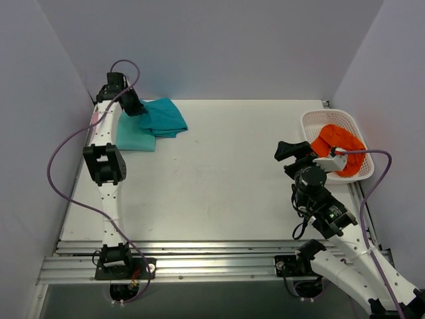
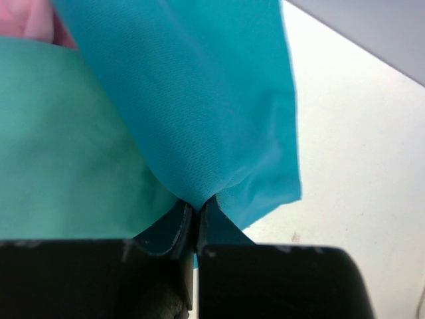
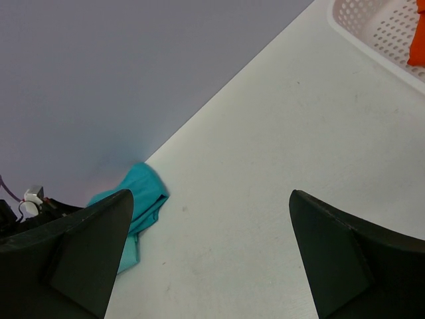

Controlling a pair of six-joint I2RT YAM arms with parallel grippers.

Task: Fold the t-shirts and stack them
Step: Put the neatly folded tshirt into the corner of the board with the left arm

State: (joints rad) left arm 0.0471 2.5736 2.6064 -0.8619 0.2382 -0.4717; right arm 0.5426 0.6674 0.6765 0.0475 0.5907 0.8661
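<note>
Where the left arm reaches to the far left corner of the tabletop (image 1: 212,193), we see the left pincer (image 2: 196,211) closed tight on a fold of the deep teal tee (image 2: 199,100), its fingers pressed together with the cloth pinched between them. That tee lies bunched at the back of the tabletop near the rear wall. It overlaps the far right part of the aqua-mint tee (image 1: 133,139), which lies flat beneath it and a little nearer to us. From the left wrist view we also make out a patch of the pink tee (image 2: 26,20) at the upper left, bordering the aqua-mint one; we cannot tell which lies on top. Further right, well apart from the tees, the right pincer (image 3: 212,252) hangs above the tabletop with its fingers spread wide and nothing between them. Just beyond it, at the right edge, stands a white basket (image 1: 307,123) holding a crumpled orange cloth (image 1: 340,143).
</note>
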